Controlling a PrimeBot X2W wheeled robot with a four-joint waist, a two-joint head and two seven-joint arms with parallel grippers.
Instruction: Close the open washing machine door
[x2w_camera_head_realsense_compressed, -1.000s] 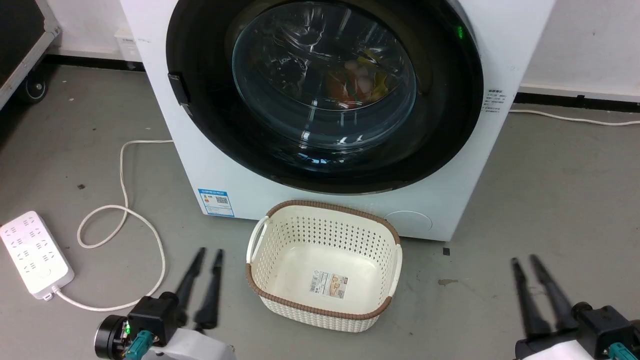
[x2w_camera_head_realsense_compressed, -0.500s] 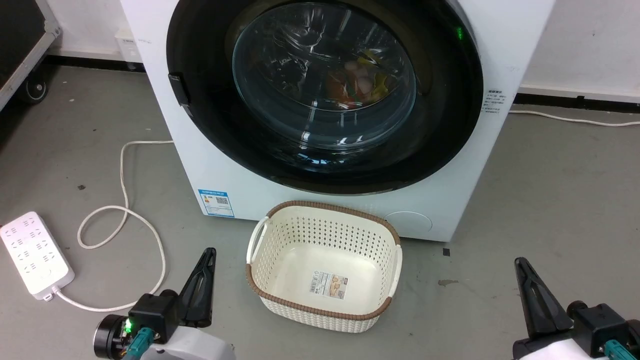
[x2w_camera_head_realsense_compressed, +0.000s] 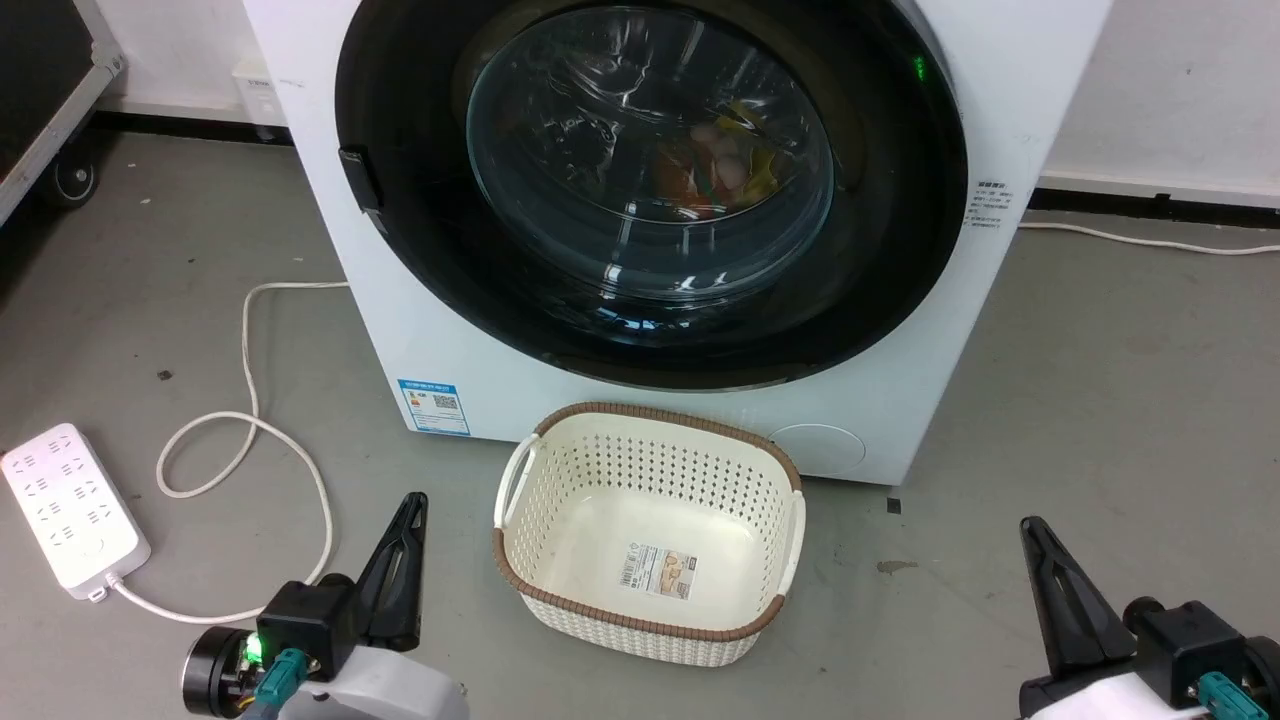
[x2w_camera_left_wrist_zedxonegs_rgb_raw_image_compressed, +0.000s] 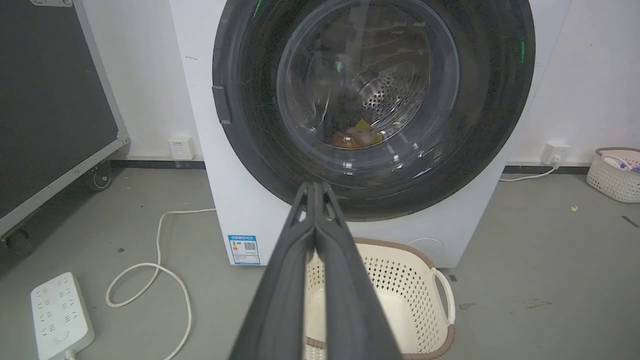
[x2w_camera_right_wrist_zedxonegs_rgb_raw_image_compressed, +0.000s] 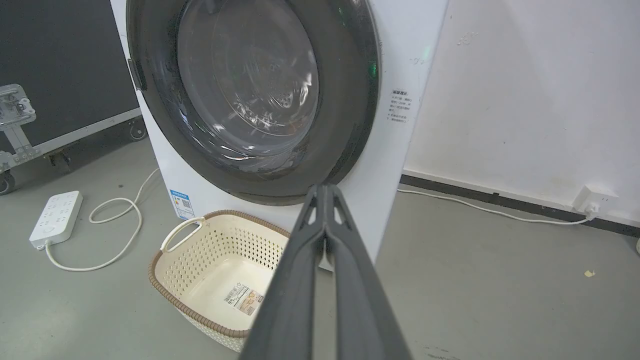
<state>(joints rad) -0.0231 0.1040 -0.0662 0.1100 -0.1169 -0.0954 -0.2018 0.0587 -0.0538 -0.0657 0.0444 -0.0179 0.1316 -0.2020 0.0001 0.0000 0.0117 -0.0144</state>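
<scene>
Grey concrete floor (x2w_camera_head_realsense_compressed: 1100, 400) spreads out before me. Nearest, my two grippers hang low over it, the left gripper (x2w_camera_head_realsense_compressed: 411, 500) and the right gripper (x2w_camera_head_realsense_compressed: 1030, 525), each with its two long dark fingers pressed tight together and holding nothing. Between them sits one cream laundry basket (x2w_camera_head_realsense_compressed: 650, 412) with a brown rim and a paper label on its bottom. To my left lies one white power strip (x2w_camera_head_realsense_compressed: 70, 510), its one white cable (x2w_camera_head_realsense_compressed: 245, 420) looping across the floor.

Just behind the basket stands one white washing machine (x2w_camera_head_realsense_compressed: 450, 370). Its single washing machine door (x2w_camera_head_realsense_compressed: 650, 160) is round and glossy black, nearly as wide as the machine, with a bulging clear glass centre. It lies flat against the machine's front, with a small dark tab (x2w_camera_head_realsense_compressed: 358, 182) at its left edge. Coloured laundry (x2w_camera_head_realsense_compressed: 715, 165) shows through the glass.

Farther off, a second pale basket (x2w_camera_left_wrist_zedxonegs_rgb_raw_image_compressed: 615, 172) sits at my right by the white wall (x2w_camera_head_realsense_compressed: 1180, 90).
</scene>
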